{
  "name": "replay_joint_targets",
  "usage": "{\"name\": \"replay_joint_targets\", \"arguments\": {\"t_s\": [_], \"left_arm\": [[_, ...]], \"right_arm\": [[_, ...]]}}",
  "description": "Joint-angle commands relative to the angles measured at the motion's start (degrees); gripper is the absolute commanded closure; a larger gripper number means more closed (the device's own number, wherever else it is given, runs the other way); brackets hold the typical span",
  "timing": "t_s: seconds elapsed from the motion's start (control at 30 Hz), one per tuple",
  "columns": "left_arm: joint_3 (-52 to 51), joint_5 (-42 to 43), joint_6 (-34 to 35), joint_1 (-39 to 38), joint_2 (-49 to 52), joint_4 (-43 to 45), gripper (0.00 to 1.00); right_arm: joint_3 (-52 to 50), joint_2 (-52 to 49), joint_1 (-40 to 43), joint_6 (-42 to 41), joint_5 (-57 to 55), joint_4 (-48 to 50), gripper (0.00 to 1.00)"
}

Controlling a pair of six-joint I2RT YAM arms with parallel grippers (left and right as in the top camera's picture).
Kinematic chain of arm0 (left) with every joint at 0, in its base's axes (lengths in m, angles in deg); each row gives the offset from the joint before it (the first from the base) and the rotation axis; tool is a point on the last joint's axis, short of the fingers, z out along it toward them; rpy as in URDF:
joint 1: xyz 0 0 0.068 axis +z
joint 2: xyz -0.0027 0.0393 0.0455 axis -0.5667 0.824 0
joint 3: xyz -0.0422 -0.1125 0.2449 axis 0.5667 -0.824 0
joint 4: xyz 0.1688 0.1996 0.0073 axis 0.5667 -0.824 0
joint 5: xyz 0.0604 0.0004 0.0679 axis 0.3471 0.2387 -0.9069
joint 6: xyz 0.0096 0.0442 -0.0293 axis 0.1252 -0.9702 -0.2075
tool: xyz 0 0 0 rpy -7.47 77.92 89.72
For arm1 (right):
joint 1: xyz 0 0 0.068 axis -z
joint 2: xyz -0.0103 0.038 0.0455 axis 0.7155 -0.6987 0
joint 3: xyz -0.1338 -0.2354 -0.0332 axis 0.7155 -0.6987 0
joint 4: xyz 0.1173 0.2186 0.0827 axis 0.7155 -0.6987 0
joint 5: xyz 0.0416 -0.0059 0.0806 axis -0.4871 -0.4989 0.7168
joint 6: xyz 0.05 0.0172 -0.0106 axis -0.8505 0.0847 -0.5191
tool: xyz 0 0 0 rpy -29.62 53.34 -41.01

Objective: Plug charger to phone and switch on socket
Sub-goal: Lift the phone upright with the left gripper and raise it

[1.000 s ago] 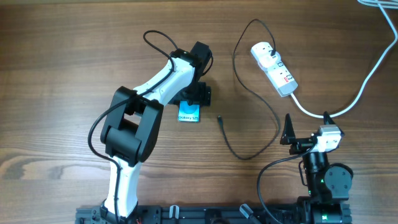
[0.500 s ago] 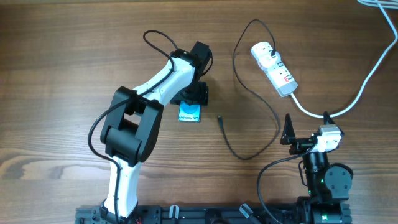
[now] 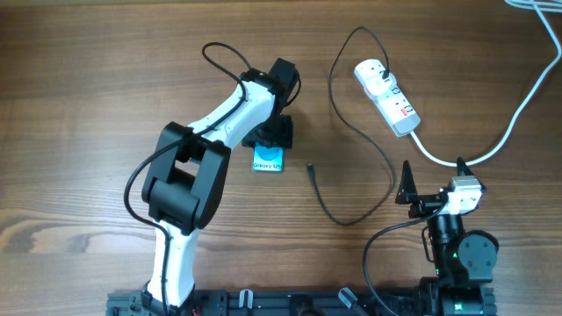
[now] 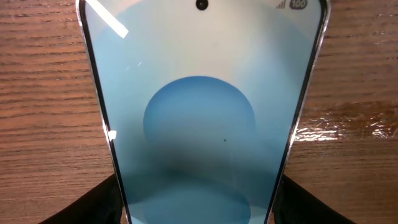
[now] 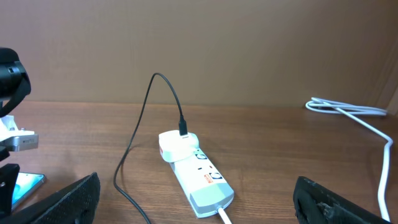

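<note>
The phone [image 3: 268, 160] lies flat on the wooden table, teal screen up, and fills the left wrist view [image 4: 199, 112]. My left gripper [image 3: 274, 133] is down over its far end, with a black finger pressed against each long edge [image 4: 199, 202], shut on the phone. The charger cable [image 3: 351, 114] loops from the white adapter [image 3: 369, 72] on the socket [image 3: 388, 96]. Its connector tip [image 3: 311, 167] lies loose on the table right of the phone. My right gripper [image 3: 409, 186] is open and empty, facing the socket [image 5: 196, 174] from a distance.
A thick white cord [image 3: 518, 114] runs from the socket's near end up to the table's far right corner, and also shows in the right wrist view [image 5: 348, 109]. The black cable's loop lies between the phone and the socket. A brown wall stands behind the table.
My left gripper's fingers have drawn in a little around the phone's far end. The phone has barely shifted. The right arm has not moved.
</note>
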Motion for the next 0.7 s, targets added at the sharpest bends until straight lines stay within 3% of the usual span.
{"name": "replay_joint_targets", "arguments": {"t_s": [0.0, 0.53, 0.67], "left_arm": [[1.05, 2.23, 1.7, -0.2, 0.94, -1.11, 0.36], [1.33, 3.52, 8.24, 0.37, -9.27, -3.89, 0.34], [1.33, 12.22, 9.22, 1.86, -11.13, -4.37, 0.34]], "right_arm": [[-0.07, 0.26, 0.26, -0.7, -0.72, 0.13, 0.0], [-0.07, 0.26, 0.26, -0.72, -0.72, 0.13, 0.0], [-0.07, 0.26, 0.26, -0.72, -0.72, 0.13, 0.0]]}}
